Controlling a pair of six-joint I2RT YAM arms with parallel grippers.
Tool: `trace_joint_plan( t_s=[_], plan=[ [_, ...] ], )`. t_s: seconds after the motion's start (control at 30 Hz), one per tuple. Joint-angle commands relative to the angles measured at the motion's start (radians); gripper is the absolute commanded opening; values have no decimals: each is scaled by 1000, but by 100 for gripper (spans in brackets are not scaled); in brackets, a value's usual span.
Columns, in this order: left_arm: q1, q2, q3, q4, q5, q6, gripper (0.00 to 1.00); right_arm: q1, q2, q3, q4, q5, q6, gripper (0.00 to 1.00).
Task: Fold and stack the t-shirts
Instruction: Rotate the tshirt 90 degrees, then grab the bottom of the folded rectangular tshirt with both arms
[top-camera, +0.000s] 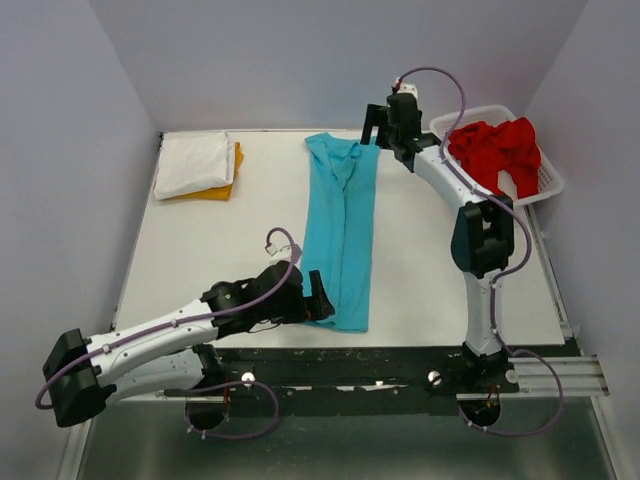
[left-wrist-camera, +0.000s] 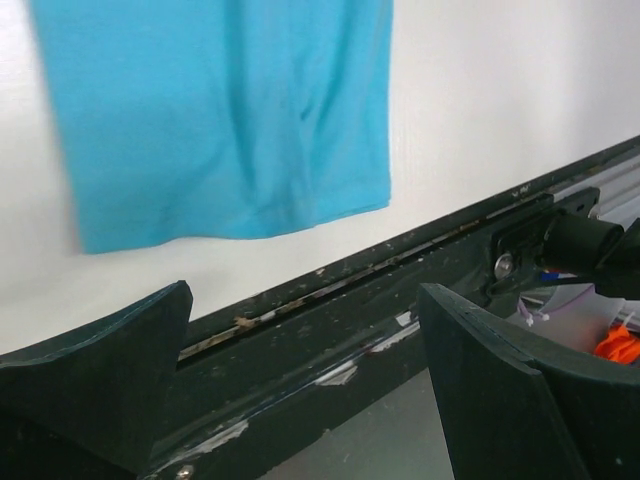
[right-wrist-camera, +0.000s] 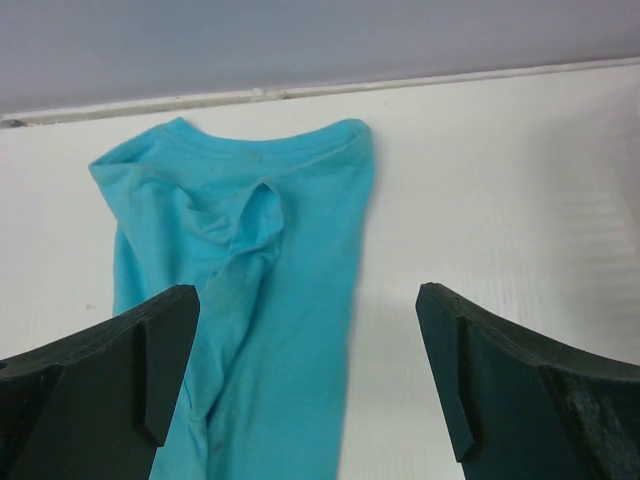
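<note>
Pale walls (top-camera: 330, 60) are seen on three sides of the white table (top-camera: 440, 260). At the far left corner a folded white shirt (top-camera: 193, 164) is laid on top of a folded orange shirt (top-camera: 222, 190), whose edge shows along the near and right sides.

Near the near edge, left of the middle, the left claw (top-camera: 325, 300) is held above the left side of the turquoise shirt, near its hem. In the left wrist view the claw (left-wrist-camera: 305, 300) is seen spread wide with nothing between its fingers (left-wrist-camera: 100, 380), which are above the turquoise shirt, short of the dark rail (left-wrist-camera: 380, 270) along the near edge. The turquoise shirt's (left-wrist-camera: 220, 120) hem lies flat on the table just short of that rail, apart from the fingers.

The turquoise shirt is folded lengthwise into a long narrow strip. It runs down the middle of the table from the far edge, where the collar lies, to the near edge.

Right of the collar, by the far edge, the right claw (top-camera: 385, 135) is held above the table. In the right wrist view this claw (right-wrist-camera: 308, 295) is also spread wide and grips nothing. The turquoise shirt's (right-wrist-camera: 260, 330) collar end is seen ahead and to the left, with a rumpled fold below the neckline.

At the far right corner a white slatted basket (top-camera: 545, 185) is set, and red shirts (top-camera: 495, 150) are heaped loosely inside it.
</note>
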Motion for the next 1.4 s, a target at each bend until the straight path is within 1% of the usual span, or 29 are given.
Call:
trace_joint_plan(
  t_s=[0.0, 0.1, 0.17, 0.27, 0.3, 0.37, 0.43, 0.5, 0.57, 0.6, 0.7, 0.8, 0.83, 0.87, 1.0, 1.13, 1.3, 1.37],
  plan=[
    [94, -101, -92, -113, -62, -4, 99, 34, -124, -170, -80, 5, -79, 100],
    [242, -84, -148, -54, 53, 39, 99, 114, -241, -358, -77, 16, -57, 100],
    [296, -71, -179, 17, 119, 65, 98, 167, -360, -516, -42, 27, 19, 100],
    [315, -44, -198, 89, 149, 88, 95, 247, -514, -754, 57, -48, 103, 100],
    [319, -24, -199, 102, 153, 96, 93, 271, -558, -823, 73, -83, 127, 100],
    [322, 21, -196, 127, 180, 108, 88, 328, -625, -924, 68, -94, 196, 100],
    [322, 67, -203, 162, 218, 114, 79, 373, -693, -1021, 58, -74, 270, 100],
    [321, 104, -219, 195, 253, 114, 71, 379, -773, -1106, 32, -87, 324, 100],
    [320, 131, -238, 207, 256, 100, 64, 379, -854, -1184, 2, -84, 389, 100],
    [321, 142, -244, 210, 259, 97, 57, 379, -897, -1224, -2, -115, 404, 100],
    [317, 158, -251, 195, 247, 88, 31, 380, -998, -1340, 2, -246, 469, 98],
    [312, 139, -264, 176, 224, 68, 6, 380, -1057, -1437, 20, -397, 522, 92],
    [311, 130, -270, 175, 223, 63, 0, 379, -1072, -1467, 26, -432, 533, 89],
    [308, 120, -275, 176, 224, 59, 0, 382, -1080, -1489, 31, -461, 543, 87],
    [292, 84, -277, 150, 215, 45, 0, 394, -1076, -1566, 84, -541, 599, 70],
    [240, 36, -266, 115, 182, 9, 0, 437, -1047, -1606, 145, -579, 646, 57],
    [184, -2, -260, 56, 106, -59, 0, 454, -1031, -1661, 167, -612, 688, 52],
    [180, -8, -273, 69, 104, -73, 0, 461, -1031, -1666, 156, -605, 691, 46]
  ],
)
